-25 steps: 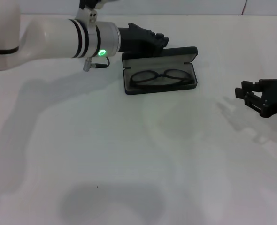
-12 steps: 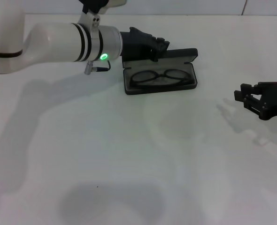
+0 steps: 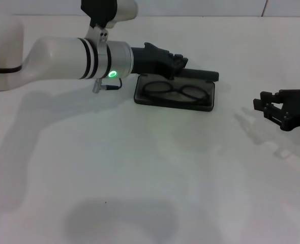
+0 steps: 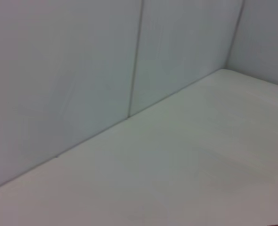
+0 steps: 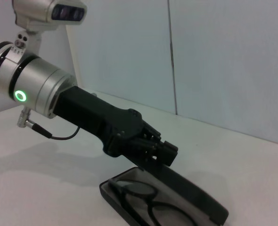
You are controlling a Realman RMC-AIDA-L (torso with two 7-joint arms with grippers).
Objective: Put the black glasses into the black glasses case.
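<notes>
The black glasses (image 3: 173, 91) lie lenses-up inside the black glasses case (image 3: 155, 100), at the far middle of the white table. The case's lid (image 3: 203, 75) is tipped forward, about halfway down over the base. My left gripper (image 3: 178, 63) reaches in from the left, its fingers together, resting against the lid's back edge. The right wrist view shows the same: the left gripper (image 5: 160, 151) on the lid (image 5: 195, 194), and the glasses (image 5: 140, 197) in the case (image 5: 111, 194). My right gripper (image 3: 266, 104) hovers open and empty to the right of the case.
The white table (image 3: 140, 178) is bare apart from the case. A pale panelled wall (image 4: 106, 56) stands behind the table's far edge. A black cable (image 3: 107, 85) hangs under my left wrist.
My left gripper has moved right and forward, and the lid has swung from leaning back open to about half closed. The right arm has barely moved.
</notes>
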